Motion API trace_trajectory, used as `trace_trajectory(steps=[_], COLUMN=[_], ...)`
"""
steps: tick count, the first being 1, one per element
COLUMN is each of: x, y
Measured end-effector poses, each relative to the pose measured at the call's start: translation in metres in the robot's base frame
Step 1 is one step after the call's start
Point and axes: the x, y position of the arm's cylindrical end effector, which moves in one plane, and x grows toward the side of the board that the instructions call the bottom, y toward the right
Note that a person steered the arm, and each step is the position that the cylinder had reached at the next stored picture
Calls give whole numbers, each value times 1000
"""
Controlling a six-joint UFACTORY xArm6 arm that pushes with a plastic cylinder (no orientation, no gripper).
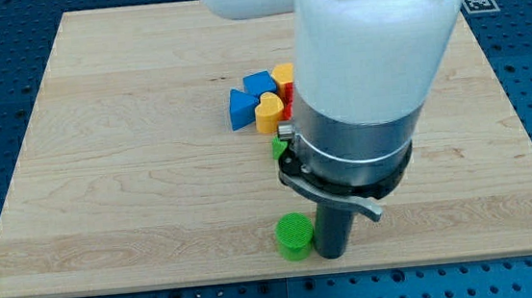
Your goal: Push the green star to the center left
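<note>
Camera view first: only a small green sliver (278, 148) shows at the left edge of the arm's grey collar, just near of the block cluster; it may be the green star, but its shape cannot be made out because the arm's body (374, 62) covers most of it. A green cylinder (294, 236) stands near the board's near edge, just left of my tip (333, 255), almost touching the rod; the rod holds nothing and only stands on the wooden board (105, 182). Farther back sit a blue triangular block (240, 109), a blue block (258, 82), a yellow heart (268, 113), a yellow block (284, 74) and a red block (288, 95), the last two partly hidden by the arm.
</note>
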Motion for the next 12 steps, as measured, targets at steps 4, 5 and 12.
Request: trace_trajectory(steps=[4, 5, 12], x=[0, -15, -115], y=[-13, 7, -53])
